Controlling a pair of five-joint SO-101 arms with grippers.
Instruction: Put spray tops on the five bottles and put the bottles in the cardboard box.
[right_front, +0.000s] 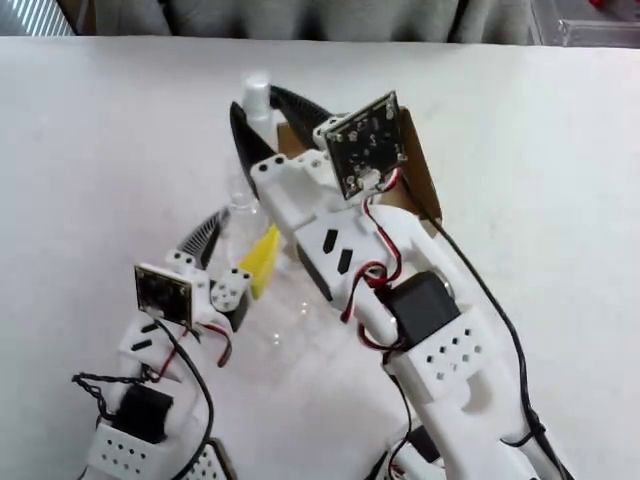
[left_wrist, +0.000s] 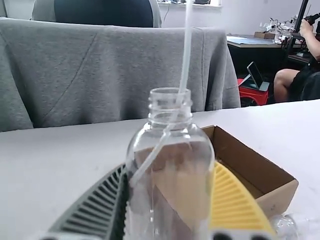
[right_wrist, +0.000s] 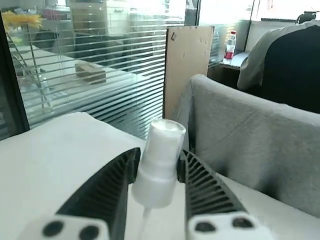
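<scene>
At a white table (right_front: 100, 150), the left gripper (left_wrist: 167, 212) pinches a clear, round-shouldered plastic bottle (left_wrist: 167, 160) upright between its grey and yellow fingers, neck open, while the right gripper (right_wrist: 160, 187) clamps a white plastic spray top (right_wrist: 161, 160) between ribbed black fingers above it. The top's thin translucent dip tube (left_wrist: 185, 55) hangs down through the bottle's neck (the cap itself sits clear above the rim). The open brown cardboard box (left_wrist: 250, 170) lies just beside the bottle, partly under the right arm.
</scene>
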